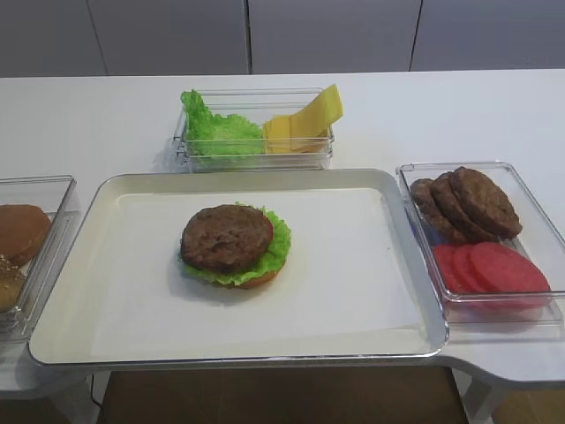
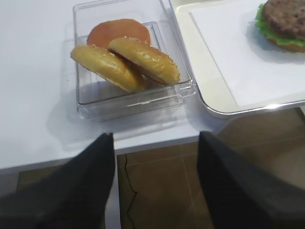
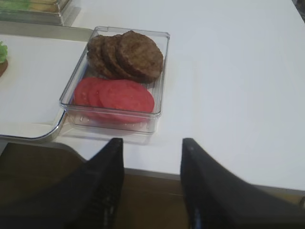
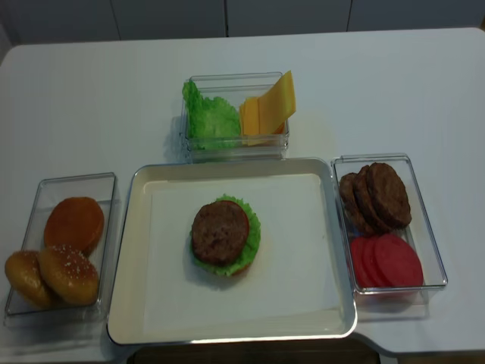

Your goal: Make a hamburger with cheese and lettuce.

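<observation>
Centre: shallow cream rectangular tray (image 4: 129,250) lined with white paper, bearing the hamburger (image 4: 224,236), a round stack of tan bun base, frilly green lettuce rim, red tomato edge and brown patty on top, no cheese yet. Far, just beyond the tray: clear plastic box (image 4: 235,144) with frilly bright-green lettuce (image 4: 211,120) on the left and fanned pale yellow cheese slices (image 4: 269,106) on the right, leaning over the rim. Right: clear plastic box (image 4: 433,250) with overlapping dark-brown patties (image 4: 377,197) far and round red tomato slices (image 4: 386,262) near. Left: clear plastic box (image 4: 34,227) with tan sesame buns (image 4: 64,262). Near edge, off the table: black left gripper (image 2: 156,181) and black right gripper (image 3: 152,183), each with fingers spread apart, nothing between them.
</observation>
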Action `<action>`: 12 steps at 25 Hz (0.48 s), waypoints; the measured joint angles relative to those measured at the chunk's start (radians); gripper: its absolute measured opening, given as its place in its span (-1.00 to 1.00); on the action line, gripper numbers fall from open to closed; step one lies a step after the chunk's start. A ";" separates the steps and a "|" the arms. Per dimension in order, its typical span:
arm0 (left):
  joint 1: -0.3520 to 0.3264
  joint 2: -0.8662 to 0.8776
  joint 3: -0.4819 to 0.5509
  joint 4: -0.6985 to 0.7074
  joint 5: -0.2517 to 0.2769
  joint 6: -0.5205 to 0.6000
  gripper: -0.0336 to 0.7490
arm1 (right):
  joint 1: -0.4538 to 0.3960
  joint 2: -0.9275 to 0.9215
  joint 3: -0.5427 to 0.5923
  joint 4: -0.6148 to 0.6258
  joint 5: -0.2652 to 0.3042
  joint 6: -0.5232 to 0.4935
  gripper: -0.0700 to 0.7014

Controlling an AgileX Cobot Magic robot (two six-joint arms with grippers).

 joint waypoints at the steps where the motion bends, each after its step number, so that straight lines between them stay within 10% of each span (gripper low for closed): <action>1: 0.000 0.000 0.000 0.000 0.000 0.000 0.14 | 0.001 -0.004 0.006 0.000 0.004 -0.001 0.02; 12: 0.000 0.000 0.000 0.000 0.000 0.000 0.14 | 0.000 -0.006 0.027 0.002 0.016 -0.009 0.02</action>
